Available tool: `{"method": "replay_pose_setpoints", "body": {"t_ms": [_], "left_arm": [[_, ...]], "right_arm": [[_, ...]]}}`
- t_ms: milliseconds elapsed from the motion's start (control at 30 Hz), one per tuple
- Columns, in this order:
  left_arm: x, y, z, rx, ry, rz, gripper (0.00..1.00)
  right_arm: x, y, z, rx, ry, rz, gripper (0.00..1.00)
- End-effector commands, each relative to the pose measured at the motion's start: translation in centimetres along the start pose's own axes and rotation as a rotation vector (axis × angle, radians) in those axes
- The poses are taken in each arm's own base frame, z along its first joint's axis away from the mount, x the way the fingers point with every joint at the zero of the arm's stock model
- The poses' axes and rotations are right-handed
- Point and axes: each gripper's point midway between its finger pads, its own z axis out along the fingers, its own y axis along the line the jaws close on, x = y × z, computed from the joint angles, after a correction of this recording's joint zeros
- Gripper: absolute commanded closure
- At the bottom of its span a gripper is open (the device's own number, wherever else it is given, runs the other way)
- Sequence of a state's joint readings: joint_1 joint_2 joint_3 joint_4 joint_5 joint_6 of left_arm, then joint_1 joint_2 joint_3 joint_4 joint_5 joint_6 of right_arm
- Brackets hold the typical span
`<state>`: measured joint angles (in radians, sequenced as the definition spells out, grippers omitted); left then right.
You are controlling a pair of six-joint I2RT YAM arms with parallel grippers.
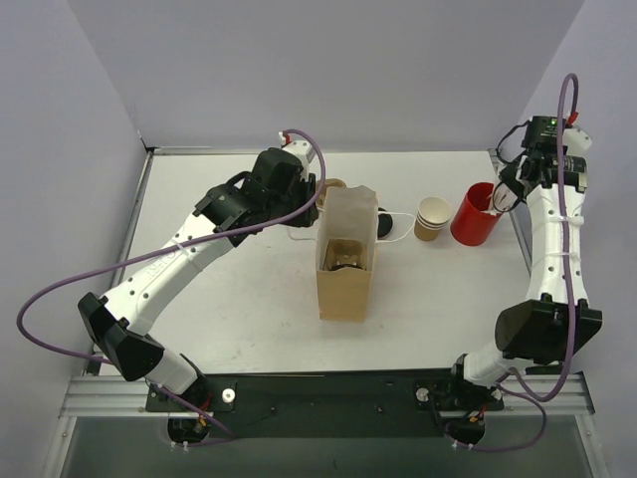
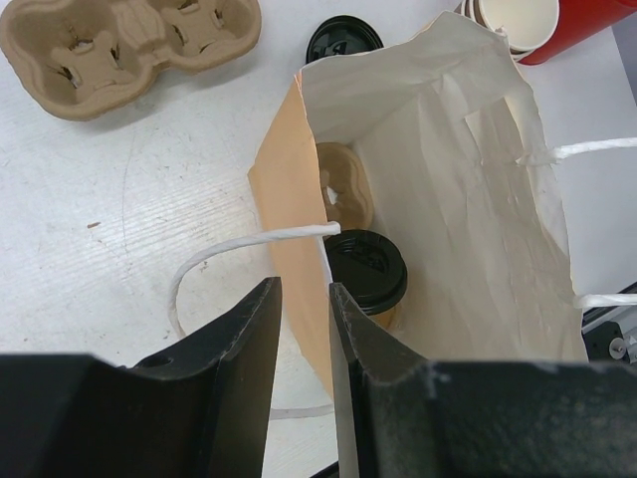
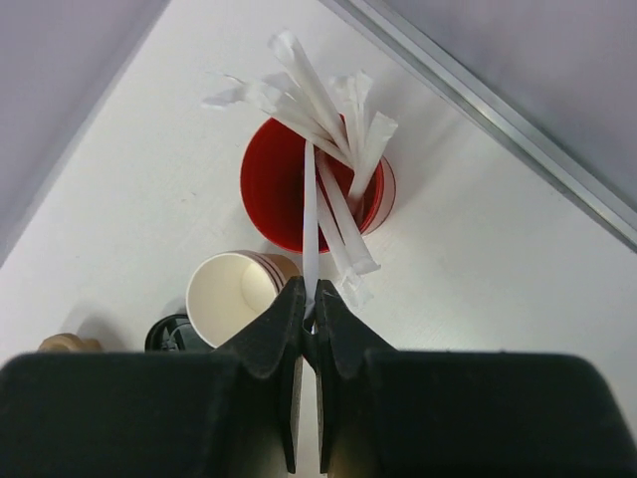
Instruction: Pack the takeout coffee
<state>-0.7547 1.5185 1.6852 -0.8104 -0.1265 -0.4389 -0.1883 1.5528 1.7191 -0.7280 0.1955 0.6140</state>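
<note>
**While the takeout coffee (image 2: 366, 274) sits in the paper bag (image 2: 468, 179), only the right pincer is clamped**

Where the left pincer (image 2: 304, 291) meets the bag, its two fingers stand close together. The bag's near side wall runs between them, but they are part open and don't pinch the paper. Just beyond those fingertips and a little to their right, low inside the bag, stands the coffee. It is upright, with its black lid on and a sliver of tan cup showing beneath. Beyond it, deeper in the bag, a moulded cup carrier (image 2: 345, 189) shows. A white string handle (image 2: 229, 247) loops out to the left of the fingers. Far ahead of this pincer and outside the bag, a second carrier (image 2: 129, 45) and a loose black lid (image 2: 343, 40) lie on the table (image 2: 119, 219).

The right pincer (image 3: 309, 291), well apart from the bag, is pressed together on one white stick (image 3: 310, 219). The stick rises from the red cup (image 3: 274, 199) straight ahead of the pincer's tips. The other sticks (image 3: 348, 110) fan out of that cup. Just left of the tips stands the stack of pale cups (image 3: 234, 299), lidless.
</note>
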Motion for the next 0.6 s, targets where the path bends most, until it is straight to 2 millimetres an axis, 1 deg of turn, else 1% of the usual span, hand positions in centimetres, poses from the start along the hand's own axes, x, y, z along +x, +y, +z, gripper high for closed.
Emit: {"method": "replay_pose_setpoints", "body": {"t_ms": [0,33,167,300,367,400,500,567], "left_arm": [[-2.3,-1.0,-1.8,0.063,-0.077,-0.003,0.64],[-2.5,-1.0,-1.8,0.068,-0.082,-0.002,0.64],[-2.6,-1.2,-2.0,0.078,-0.078,-0.002,0.64],[-2.8,-1.2,-2.2,0.080,-0.084,-0.007,0.64],[-2.9,-1.1,-2.2,0.077,-0.085,-0.010,0.64],[-2.9,-1.2,-2.3,0.079,-0.086,-0.013,0.64],[-2.9,-1.2,-2.4,0.080,-0.084,-0.017,0.64],[-2.9,-1.3,-2.5,0.083,-0.084,-0.023,0.64]], "right_arm": [[-2.7,-0.7,-4.8,-0.030,-0.094,0.014,1.00],[-3.2,-0.5,-5.4,-0.044,-0.110,0.019,1.00],[-4.0,-0.5,-7.5,-0.072,-0.133,0.023,1.00],[-4.6,-0.3,-9.6,-0.125,-0.154,0.031,1.00],[-4.7,-0.3,-10.2,-0.142,-0.155,0.036,1.00],[-4.7,-0.3,-10.9,-0.160,-0.159,0.041,1.00],[-4.2,0.3,-12.1,-0.219,-0.140,0.051,1.00],[-3.6,0.9,-12.6,-0.269,-0.111,0.053,1.00]]}}
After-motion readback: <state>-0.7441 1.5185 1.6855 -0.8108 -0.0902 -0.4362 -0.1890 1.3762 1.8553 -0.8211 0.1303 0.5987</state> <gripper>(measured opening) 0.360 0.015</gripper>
